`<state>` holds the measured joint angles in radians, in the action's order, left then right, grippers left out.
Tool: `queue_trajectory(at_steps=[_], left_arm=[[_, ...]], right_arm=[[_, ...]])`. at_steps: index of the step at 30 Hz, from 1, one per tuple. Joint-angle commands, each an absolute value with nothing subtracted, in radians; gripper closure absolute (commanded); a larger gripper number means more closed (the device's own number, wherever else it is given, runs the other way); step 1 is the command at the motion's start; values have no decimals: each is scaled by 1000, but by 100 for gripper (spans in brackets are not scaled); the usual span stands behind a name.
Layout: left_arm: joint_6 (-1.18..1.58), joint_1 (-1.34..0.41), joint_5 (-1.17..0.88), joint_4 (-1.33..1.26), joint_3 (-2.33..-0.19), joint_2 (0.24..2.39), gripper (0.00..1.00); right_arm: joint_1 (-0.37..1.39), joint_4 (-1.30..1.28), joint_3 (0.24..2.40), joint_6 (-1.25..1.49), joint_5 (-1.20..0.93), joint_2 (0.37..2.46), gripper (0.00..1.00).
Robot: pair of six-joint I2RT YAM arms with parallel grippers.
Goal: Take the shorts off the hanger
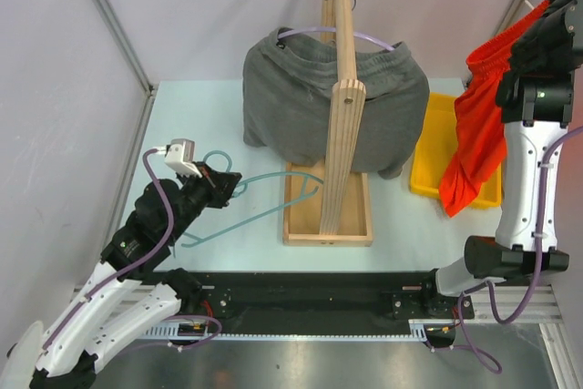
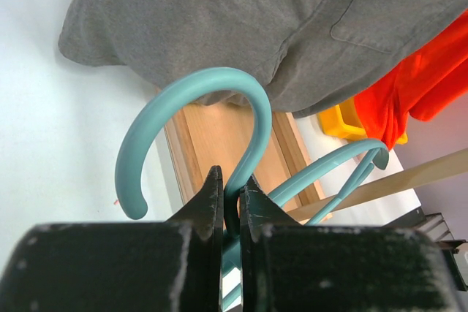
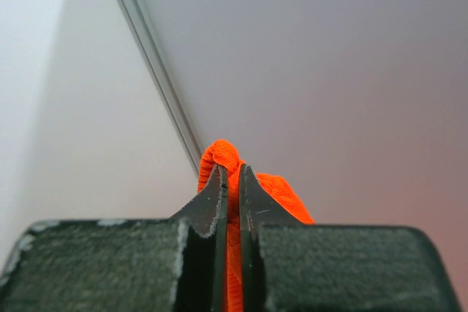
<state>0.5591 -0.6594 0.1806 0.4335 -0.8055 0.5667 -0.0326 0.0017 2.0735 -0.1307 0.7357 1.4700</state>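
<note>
The dark grey shorts (image 1: pixel 301 102) hang on a pale hanger (image 1: pixel 375 40) from the wooden rack (image 1: pixel 339 88) at the back middle; they also show in the left wrist view (image 2: pixel 241 27). A bare teal hanger (image 1: pixel 264 193) lies low over the table at the left. My left gripper (image 1: pixel 226 179) is shut on its hook (image 2: pixel 194 100). My right gripper (image 1: pixel 528 20) is raised at the far right, shut on the orange-red shorts (image 1: pixel 478 125), which hang free below it over the yellow bin (image 1: pixel 437 148). The right wrist view shows orange fabric (image 3: pixel 219 158) pinched between the fingers.
The rack's wooden tray base (image 1: pixel 328 225) sits mid-table, the teal hanger reaching over its left edge. White walls with metal framing (image 1: pixel 109 25) close in the left and back. The black rail (image 1: pixel 301 302) runs along the near edge.
</note>
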Motion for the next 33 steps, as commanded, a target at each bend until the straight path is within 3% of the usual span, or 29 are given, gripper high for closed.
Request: queue_trajectory(at_steps=[1,8,16,21,25,33], left_arm=[[561,-655,196,422,-857,583,100],[584,-655,187,400,-844,589,100],[607,-655,149,388,-825,598,100],[615,-655,127,380,-811,604,100],[618,-657,110,383,-816,611,100],[620,-655,114,402,-810,583,100]], right_arm=[[-90,29,2200,20,609,1525,100],[-107,26,2015,176,551,1522,100],[-185,-72,1505,458,488,1454,100],[-201,-447,1448,676,456,1589,100],[-199,-534,1445,680,399,1664,100],[-212,-646,1442,623,515,1641,100]])
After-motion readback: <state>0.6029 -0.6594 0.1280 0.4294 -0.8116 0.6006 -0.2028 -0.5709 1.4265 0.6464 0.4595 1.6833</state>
